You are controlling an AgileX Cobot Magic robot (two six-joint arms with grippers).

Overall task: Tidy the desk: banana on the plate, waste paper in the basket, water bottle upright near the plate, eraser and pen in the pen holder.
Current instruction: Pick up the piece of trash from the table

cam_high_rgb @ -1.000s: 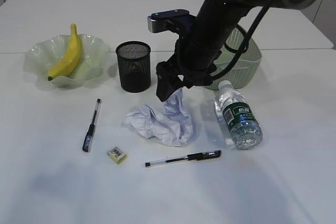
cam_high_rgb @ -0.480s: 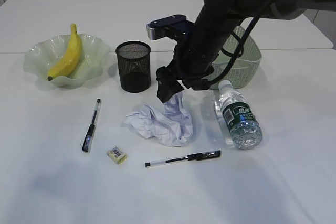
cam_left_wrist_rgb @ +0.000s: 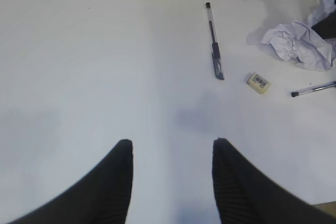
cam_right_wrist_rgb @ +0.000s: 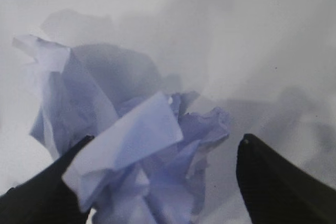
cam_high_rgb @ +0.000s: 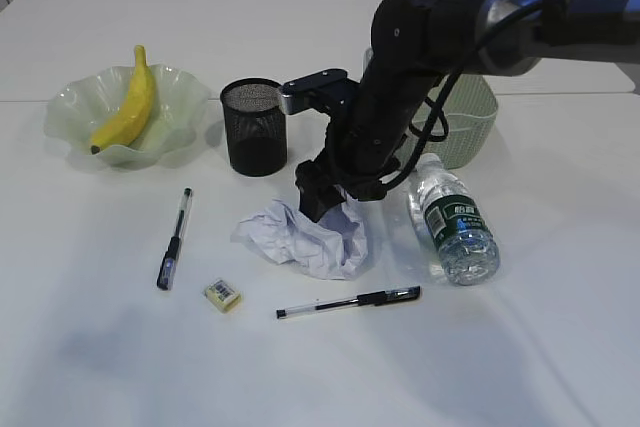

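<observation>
At the table's middle, the right gripper hangs spread wide over the waste paper, holding nothing. That crumpled wad looks light and springy; pinching its raised far fold should hold best.

A white table carries everything. On it, just under the right gripper's fingers, lies a crumpled sheet of waste paper. Past the fingers, on the far side, stand a black mesh pen holder and a pale green basket. Out to the far left of the fingers sits a translucent green plate. To their right a water bottle lies on its side. Nearer than the fingers lie a black pen and a small yellowish eraser, and to their left a second pen, pointing away
</observation>
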